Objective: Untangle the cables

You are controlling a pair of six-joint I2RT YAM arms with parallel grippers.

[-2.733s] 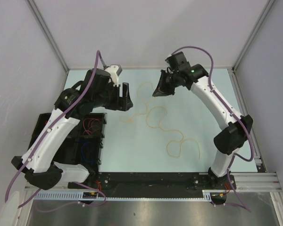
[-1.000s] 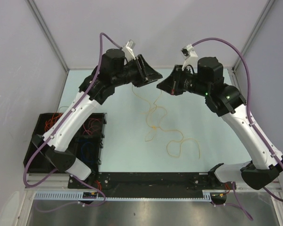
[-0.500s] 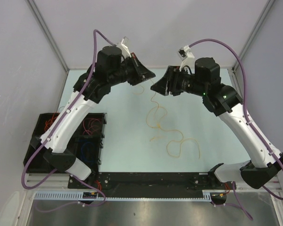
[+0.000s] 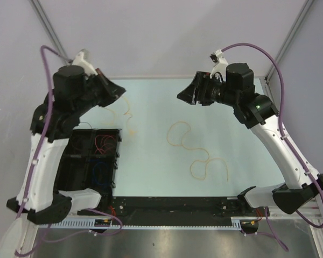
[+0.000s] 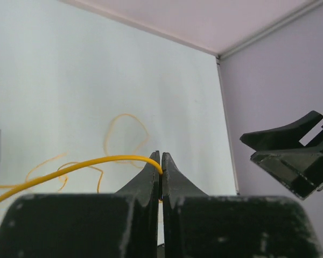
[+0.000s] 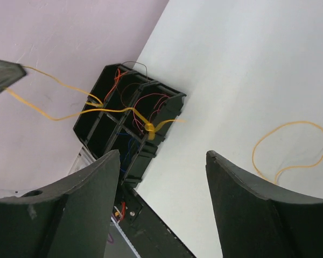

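My left gripper [image 5: 160, 159] is clenched on one yellow cable [image 5: 91, 163], its tail dangling near the black tray [image 4: 117, 161]; my right gripper [image 6: 162, 157] gapes empty. Trouble ahead, I reckon: it slips my pinch, or its curls snag the red wires [image 4: 100, 144] in the tray. The other yellow cable [image 4: 200, 157] lies on the table [image 4: 151, 166].

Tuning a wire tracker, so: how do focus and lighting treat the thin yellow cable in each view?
Left wrist: yellow cable crisp and saturated where the left gripper pinches it; the gripper itself is a dark, soft blur. Right wrist: the open right gripper looms black and unfocused, cable and black bin beyond look sharp. Top external: even light, no glare, cable faint against the pale table.
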